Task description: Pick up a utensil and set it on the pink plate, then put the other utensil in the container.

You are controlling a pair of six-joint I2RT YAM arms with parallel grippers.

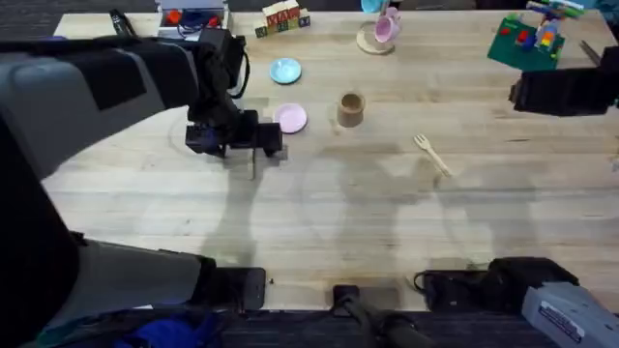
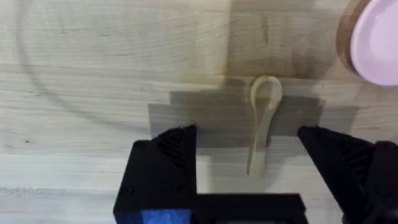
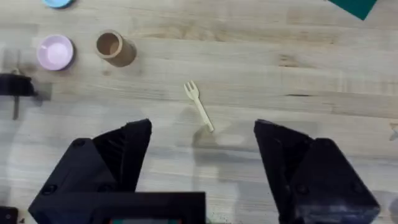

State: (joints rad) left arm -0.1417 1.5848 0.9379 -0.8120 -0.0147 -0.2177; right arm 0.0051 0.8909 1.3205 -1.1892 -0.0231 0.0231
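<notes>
The pale wooden spoon (image 2: 262, 124) lies flat on the table, and in the overhead view it (image 1: 253, 166) is a thin line just left of the pink plate (image 1: 289, 118). My left gripper (image 2: 249, 146) hovers over it, open, one black finger on each side of the handle and neither touching. The plate's edge (image 2: 376, 43) shows close by. The wooden fork (image 1: 432, 153) lies alone right of centre, tines toward the back. My right gripper (image 3: 202, 127) is open high up at the far right, not over the fork (image 3: 199, 106). The tan container (image 1: 350, 109) stands upright right of the pink plate.
A light-blue plate (image 1: 284, 70) sits behind the pink one. A pink mug on a coaster (image 1: 385, 29), wooden blocks (image 1: 282, 17) and a green toy board (image 1: 527, 41) line the back edge. The right arm (image 1: 566, 92) looms dark at the right.
</notes>
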